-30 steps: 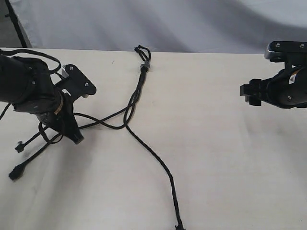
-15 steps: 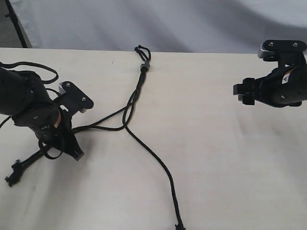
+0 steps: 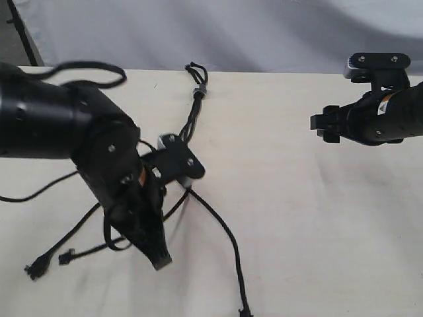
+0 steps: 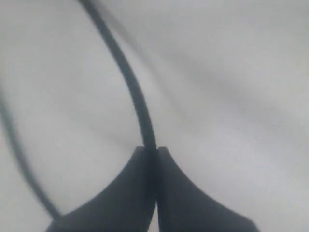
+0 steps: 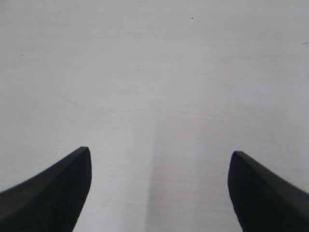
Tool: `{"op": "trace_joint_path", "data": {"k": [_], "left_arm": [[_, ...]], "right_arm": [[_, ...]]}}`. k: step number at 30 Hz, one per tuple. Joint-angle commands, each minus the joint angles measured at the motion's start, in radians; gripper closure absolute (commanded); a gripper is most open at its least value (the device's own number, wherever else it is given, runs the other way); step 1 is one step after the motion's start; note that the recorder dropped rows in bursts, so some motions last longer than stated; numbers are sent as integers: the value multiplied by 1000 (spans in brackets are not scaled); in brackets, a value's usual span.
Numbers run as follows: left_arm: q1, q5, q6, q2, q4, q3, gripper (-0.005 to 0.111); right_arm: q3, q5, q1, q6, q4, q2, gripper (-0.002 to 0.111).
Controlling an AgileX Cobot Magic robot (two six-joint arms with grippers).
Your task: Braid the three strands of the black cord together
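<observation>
Early going: only a short twisted run on the black cord (image 3: 192, 119) below its grey-banded knot (image 3: 199, 91), near the far table (image 3: 297, 231) edge. Pinching one strand (image 4: 131, 87) tight in the left gripper (image 4: 150, 151). Holding nothing in the wide-spread right gripper (image 5: 159, 152). Leaving most of the three strands (image 3: 228, 239) loose, unbraided.

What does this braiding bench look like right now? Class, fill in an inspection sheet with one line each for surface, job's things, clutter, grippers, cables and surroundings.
Surface: pale table, bare where the right wrist view shows it.
Job's things: black cord, its banded knot lying near the table edge by the backdrop; three strands spread away from it, two tips at the lower left of the exterior view and one at its bottom edge.
Clutter: nothing seen.
Grippers: left gripper shut on one strand; right gripper open, holding nothing.
Cables: arm cable loops above the left arm.
Surroundings: grey backdrop behind the table.
</observation>
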Motion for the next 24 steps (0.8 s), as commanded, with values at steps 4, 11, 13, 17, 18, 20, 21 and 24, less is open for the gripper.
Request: {"op": "trace_joint_path", "data": {"k": [4, 11, 13, 17, 18, 20, 21, 24], "left_arm": [[281, -134, 15, 16, 159, 2, 105], [376, -330, 34, 187, 159, 90, 105], [355, -294, 34, 194, 78, 115, 105], [200, -101, 157, 180, -164, 125, 105], [149, -72, 226, 178, -243, 125, 105], [48, -59, 423, 172, -396, 125, 105], [-6, -64, 537, 170, -455, 123, 105], [-113, -133, 620, 143, -479, 123, 105]], "right_arm": [[-3, -6, -1, 2, 0, -8, 35], [-3, -14, -1, 2, 0, -8, 35], [-3, -16, -1, 2, 0, -8, 35], [-3, -26, -1, 2, 0, -8, 35], [-3, -26, -1, 2, 0, -8, 35], [-3, -26, -1, 2, 0, -8, 35], [-3, -26, -1, 2, 0, -8, 35], [-3, -20, -1, 2, 0, -8, 35]]}}
